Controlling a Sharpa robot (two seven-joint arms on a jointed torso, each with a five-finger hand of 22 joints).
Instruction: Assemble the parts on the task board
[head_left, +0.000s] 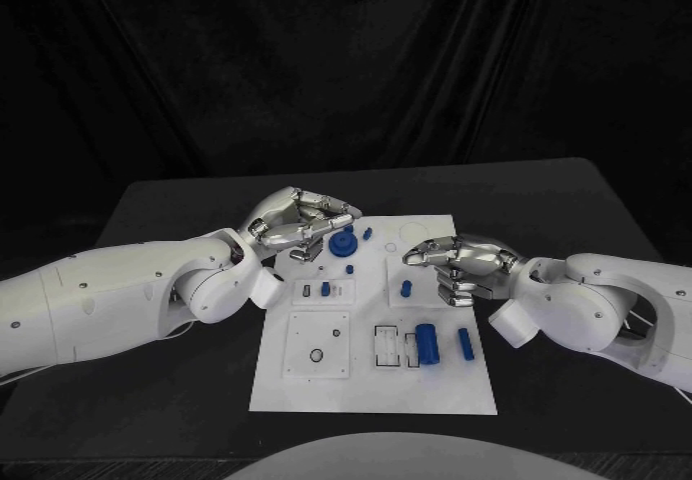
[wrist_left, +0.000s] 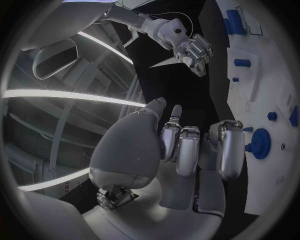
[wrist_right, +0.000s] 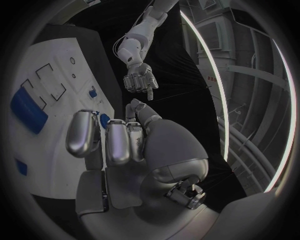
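Head view, near to far: white task board (head_left: 289, 392) flat on black tabletop (head_left: 173, 430), blue cylinder (head_left: 427, 344) lying near its front, right hand (head_left: 454, 268) curled, holding nothing, over right edge, left hand (head_left: 300, 225) likewise curled, empty, beside blue gear (head_left: 343, 244) at far left corner.

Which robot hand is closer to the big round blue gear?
The left hand. It hovers right beside the round blue gear at the far end of the task board. The right hand is farther off, over the board's other edge.
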